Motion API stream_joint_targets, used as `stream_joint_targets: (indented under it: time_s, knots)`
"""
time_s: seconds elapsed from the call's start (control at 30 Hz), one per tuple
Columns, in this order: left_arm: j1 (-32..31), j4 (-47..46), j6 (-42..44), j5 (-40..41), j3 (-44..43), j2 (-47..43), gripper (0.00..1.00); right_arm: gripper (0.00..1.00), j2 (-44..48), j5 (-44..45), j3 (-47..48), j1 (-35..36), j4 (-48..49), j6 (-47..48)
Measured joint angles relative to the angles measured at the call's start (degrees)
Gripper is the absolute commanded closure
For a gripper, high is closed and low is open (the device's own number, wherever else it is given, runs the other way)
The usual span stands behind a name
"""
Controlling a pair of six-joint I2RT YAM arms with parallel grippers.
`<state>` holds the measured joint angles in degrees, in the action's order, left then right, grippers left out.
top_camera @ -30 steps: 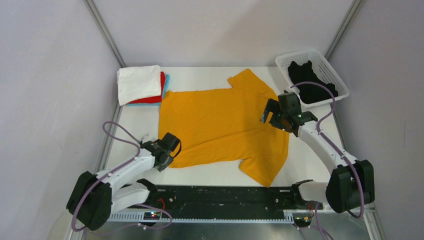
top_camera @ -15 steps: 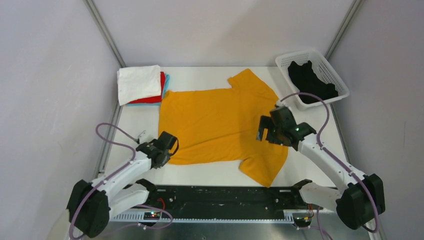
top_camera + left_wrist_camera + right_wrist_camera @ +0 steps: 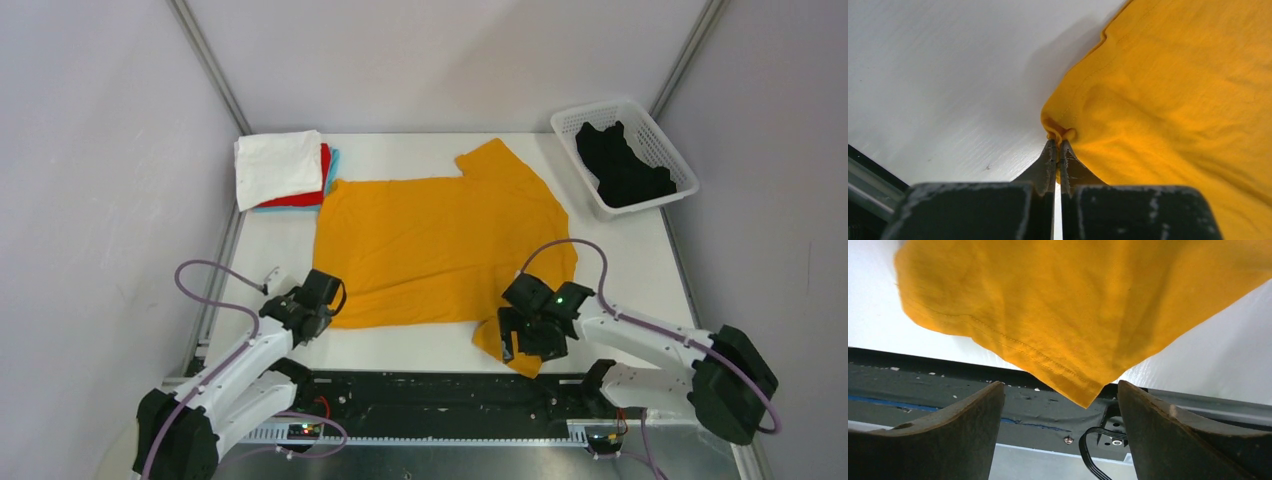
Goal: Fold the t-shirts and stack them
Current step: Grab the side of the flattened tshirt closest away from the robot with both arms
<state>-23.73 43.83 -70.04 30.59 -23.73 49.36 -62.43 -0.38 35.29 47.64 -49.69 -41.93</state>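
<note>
One mustard t-shirt [image 3: 440, 240], one black t-shirt [image 3: 622, 170], three folded t-shirts [image 3: 278, 165], one basket [image 3: 590, 108].

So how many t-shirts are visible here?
5: mustard-yellow tee spread mid-table, black tee in the basket, white tee, red tee, light-blue tee stacked far-left. Others may be hidden.

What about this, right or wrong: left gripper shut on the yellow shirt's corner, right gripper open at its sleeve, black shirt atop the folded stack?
The black t-shirt lies in the white basket, not on the folded stack; see the top external view. Left gripper shut on a corner of the yellow t-shirt, right gripper open at its sleeve: both correct.
</note>
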Motion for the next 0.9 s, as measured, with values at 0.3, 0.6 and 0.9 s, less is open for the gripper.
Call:
stream_joint_targets:
  time_s: [0.3,0.6,0.9]
  knots:
    - [0.0,-0.1,0.0,-0.8,0.9,-0.3,1.00,0.34,-4.6,2.2,-0.7,3.9,1.0,-4.6]
    - [0.0,0.0,-0.2,-0.8,0.9,-0.5,1.00,0.78,-8.6,3.0,-1.3,4.2,2.1,-5.7]
    - [0.2,-0.1,-0.5,-1.0,2.9,-1.6,1.00,1.00,-7.1,-0.2,-1.8,8.4,0.9,-8.2]
